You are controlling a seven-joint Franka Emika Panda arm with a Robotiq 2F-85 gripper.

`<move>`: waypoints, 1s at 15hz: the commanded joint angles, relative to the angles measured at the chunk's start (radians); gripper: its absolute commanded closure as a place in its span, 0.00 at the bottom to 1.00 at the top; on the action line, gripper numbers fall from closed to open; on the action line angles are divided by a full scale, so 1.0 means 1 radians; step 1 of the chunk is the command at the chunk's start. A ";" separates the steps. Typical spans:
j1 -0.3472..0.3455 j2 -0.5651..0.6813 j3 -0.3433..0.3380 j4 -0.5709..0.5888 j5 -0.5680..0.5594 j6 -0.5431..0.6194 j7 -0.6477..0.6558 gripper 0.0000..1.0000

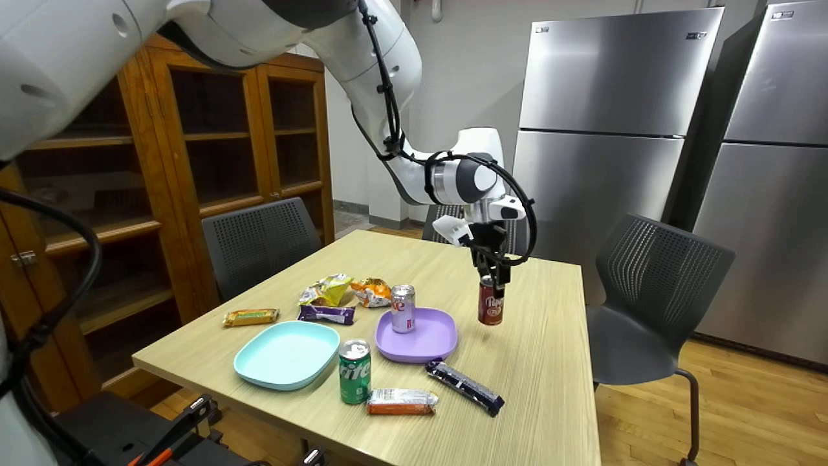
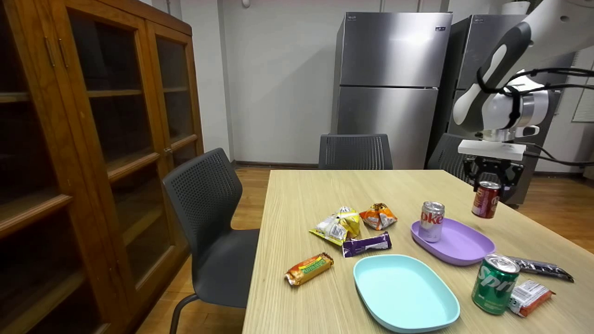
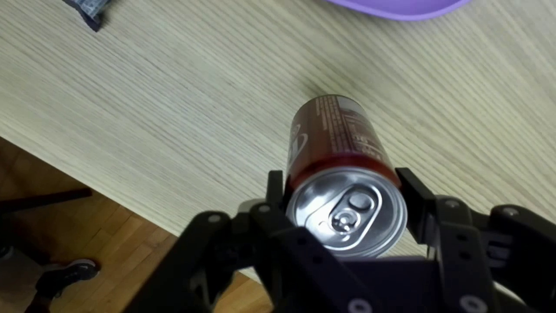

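My gripper (image 3: 339, 180) is shut on a dark red Dr Pepper can (image 3: 336, 134), one finger on each side just under its silver lid. The can (image 1: 490, 313) stays roughly upright over the right part of the table in an exterior view, and its base hangs a little above the wood. Nearest to it is the purple plate (image 1: 420, 353), which carries a silver Diet Coke can (image 1: 403, 310). Black fingers (image 3: 275, 187) hide part of the can's sides in the wrist view.
On the table (image 1: 543, 388) are a teal plate (image 2: 403, 292), a green Sprite can (image 2: 494, 285), an orange-white packet (image 1: 401, 402), a dark bar (image 1: 464, 386), a purple bar (image 2: 366, 244), a golden bar (image 2: 309, 268), a yellow bag (image 2: 341, 226) and an orange bag (image 2: 378, 216). Chairs (image 1: 653, 304) surround it.
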 commanded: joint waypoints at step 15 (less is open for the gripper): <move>0.161 -0.166 0.037 -0.271 -0.016 0.068 0.142 0.61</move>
